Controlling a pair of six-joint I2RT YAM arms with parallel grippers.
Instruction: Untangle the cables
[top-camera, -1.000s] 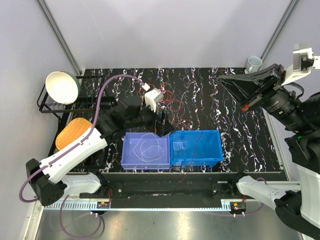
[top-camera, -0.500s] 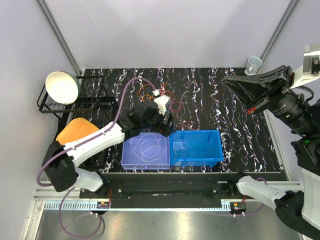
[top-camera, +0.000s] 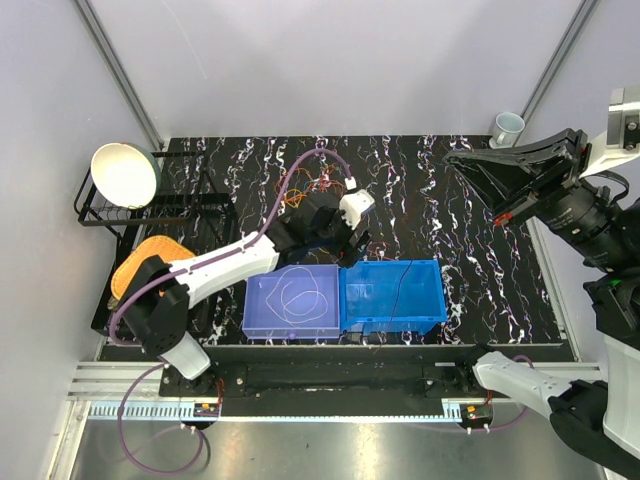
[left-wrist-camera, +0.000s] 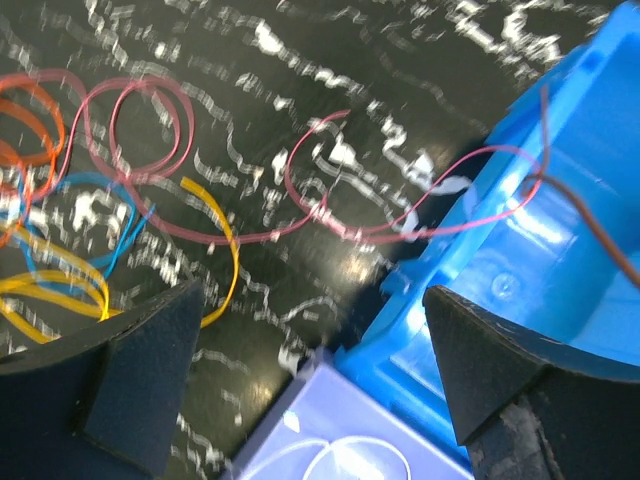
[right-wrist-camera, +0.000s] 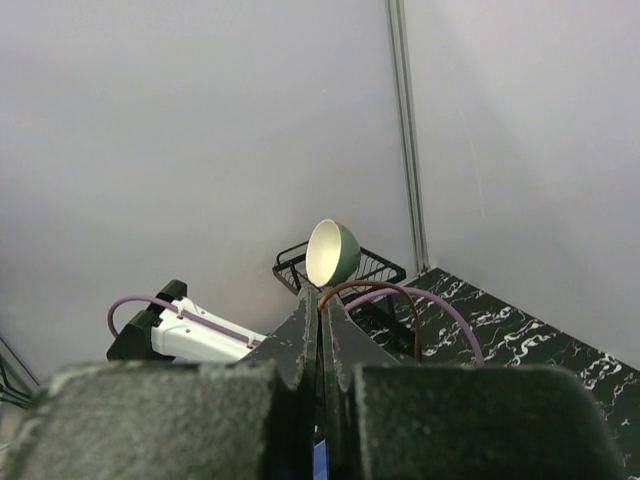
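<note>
The cables (top-camera: 312, 184) lie as a loose pile of orange, red, yellow and blue loops at the table's back centre. In the left wrist view a pink-red cable (left-wrist-camera: 330, 215), a yellow one (left-wrist-camera: 218, 250), a blue one (left-wrist-camera: 100, 232) and an orange one (left-wrist-camera: 35, 120) lie on the black marbled top. My left gripper (top-camera: 346, 240) is open and empty (left-wrist-camera: 310, 395), low over the back edge where the two bins meet. My right gripper (top-camera: 452, 159) is raised at the far right, shut (right-wrist-camera: 322, 298) on a thin brown wire (right-wrist-camera: 400, 290) that hangs into the blue bin (left-wrist-camera: 590, 225).
A blue bin (top-camera: 425, 300) and a lavender bin (top-camera: 262, 318) stand side by side at the front; a white cable (top-camera: 296, 296) lies coiled in the lavender one. A black rack (top-camera: 100, 215) with a white bowl (top-camera: 124, 174) and an orange pad (top-camera: 145, 264) are at left. A cup (top-camera: 508, 126) stands back right.
My left arm has come down lower by the bins' back edge. The right gripper has barely shifted and stays shut on the brown wire.
</note>
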